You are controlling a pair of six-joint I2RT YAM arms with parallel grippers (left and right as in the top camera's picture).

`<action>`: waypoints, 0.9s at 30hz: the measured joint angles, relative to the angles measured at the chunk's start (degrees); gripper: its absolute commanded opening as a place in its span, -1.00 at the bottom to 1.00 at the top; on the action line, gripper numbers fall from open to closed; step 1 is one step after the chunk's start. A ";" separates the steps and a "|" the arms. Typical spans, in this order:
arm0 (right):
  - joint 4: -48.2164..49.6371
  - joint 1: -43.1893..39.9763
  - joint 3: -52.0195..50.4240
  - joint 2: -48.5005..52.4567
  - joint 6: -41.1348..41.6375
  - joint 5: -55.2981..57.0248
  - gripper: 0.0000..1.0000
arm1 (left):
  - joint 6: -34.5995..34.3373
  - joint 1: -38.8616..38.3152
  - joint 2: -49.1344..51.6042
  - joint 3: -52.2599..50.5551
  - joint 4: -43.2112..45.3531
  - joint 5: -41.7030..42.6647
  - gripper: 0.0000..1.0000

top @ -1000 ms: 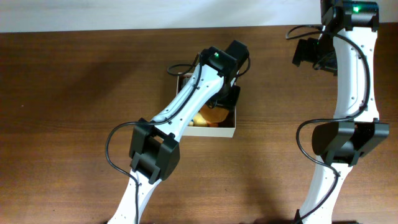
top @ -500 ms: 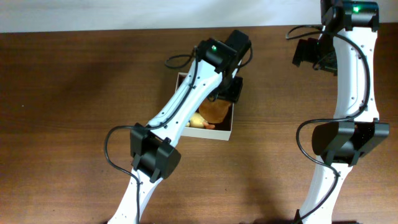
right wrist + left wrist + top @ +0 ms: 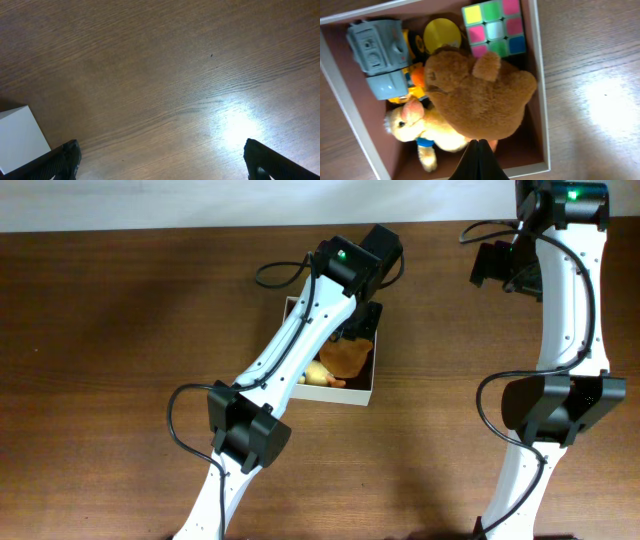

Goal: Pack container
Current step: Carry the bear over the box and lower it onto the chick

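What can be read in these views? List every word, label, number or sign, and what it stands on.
No readable text in any view.
The cube in the container has plain colour squares, no print.
The grey toy vehicle has raised moulded shapes, too blurred to read as letters.
The left arm shows only a green light, no wording.

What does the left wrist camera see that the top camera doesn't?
Only the left wrist view shows the colourful puzzle cube and the grey and yellow toy; from above, the left arm covers that part of the box. Only the overhead view shows both arms whole, including the right arm. Both show the container, the brown plush and the yellow plush animal inside it, and the wooden table.
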 measured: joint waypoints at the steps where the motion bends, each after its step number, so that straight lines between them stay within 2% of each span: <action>1: 0.00 0.00 0.00 0.00 -0.02 0.00 0.97 | 0.00 0.04 0.00 -0.09 -0.02 -0.37 -0.96; 8: 0.00 0.00 0.00 0.00 0.00 0.00 0.97 | -0.04 0.57 0.00 -4.46 0.92 -1.62 -0.96; 27: 0.00 0.00 0.00 0.00 0.00 0.00 0.98 | -0.26 0.66 0.00 -17.97 13.70 2.05 -0.96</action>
